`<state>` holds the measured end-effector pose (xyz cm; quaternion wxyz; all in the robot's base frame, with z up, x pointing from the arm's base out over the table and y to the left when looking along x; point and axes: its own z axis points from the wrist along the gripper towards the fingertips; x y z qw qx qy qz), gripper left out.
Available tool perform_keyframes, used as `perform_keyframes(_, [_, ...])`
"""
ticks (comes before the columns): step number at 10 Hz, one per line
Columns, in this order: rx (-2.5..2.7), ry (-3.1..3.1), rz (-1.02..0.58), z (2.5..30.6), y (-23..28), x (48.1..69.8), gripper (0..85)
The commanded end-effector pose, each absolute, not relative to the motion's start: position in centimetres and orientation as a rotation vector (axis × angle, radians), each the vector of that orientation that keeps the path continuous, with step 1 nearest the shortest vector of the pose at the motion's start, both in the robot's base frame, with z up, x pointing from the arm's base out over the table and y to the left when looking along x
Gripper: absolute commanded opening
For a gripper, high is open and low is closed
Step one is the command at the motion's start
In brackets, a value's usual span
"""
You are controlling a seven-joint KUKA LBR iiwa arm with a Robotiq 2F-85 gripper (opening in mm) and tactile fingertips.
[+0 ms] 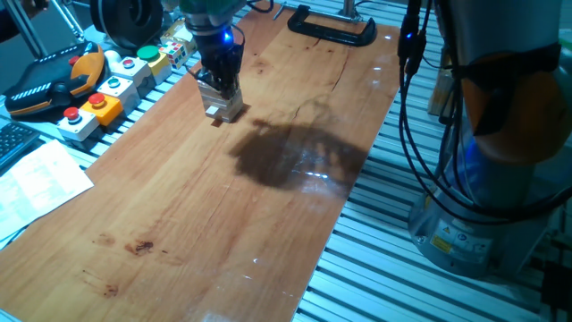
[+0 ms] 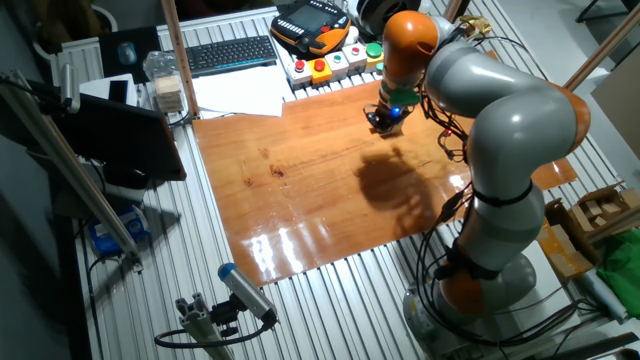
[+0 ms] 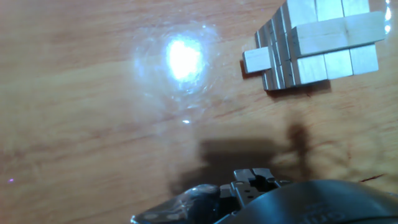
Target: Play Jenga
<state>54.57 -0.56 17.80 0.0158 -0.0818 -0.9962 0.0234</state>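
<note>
Hand view shows the Jenga tower [image 3: 317, 46] from above, in the upper right corner: pale, unpainted wooden blocks with straight edges and a fine grain, laid crosswise in layers. One block lies across the top, and one small block end sticks out from the left side of the stack, lower down. The exact number of layers I cannot count. The tower stands on a wooden board [image 3: 93, 112] of warm orange-brown colour, smooth and varnished, with a bright round reflection of a lamp on it.

In one fixed view the gripper [image 1: 221, 82] hangs straight down over the tower [image 1: 224, 106], at the far left part of the board [image 1: 197, 206], with its dark fingers clear of the stack. The jaws are closed, with no block between them. A blue light shines on the wrist.

In the other fixed view the single arm [image 2: 500, 130], grey with orange joints, bends from its base over the board to the tower.

Beside the board stand grey boxes [image 1: 103, 89] with coloured push-buttons, red, green and yellow. One black clamp [image 1: 331, 29] holds the far edge of the board.
</note>
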Motion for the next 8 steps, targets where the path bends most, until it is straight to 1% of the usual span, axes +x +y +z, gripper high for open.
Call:
perform_keyframes(1, [-0.274, -3.095, 0.077, 17.4, -0.5, 54.8, 0.7])
perform_keyframes(3, [-0.359, -3.077, 0.080, 16.1, -0.6, 55.7, 0.7])
perform_keyframes(4, [-0.410, -3.074, 0.109, 15.6, -0.8, 56.1, 0.7])
perform_keyframes(8, [-0.673, -3.034, 0.116, 14.5, -1.1, 56.8, 0.7])
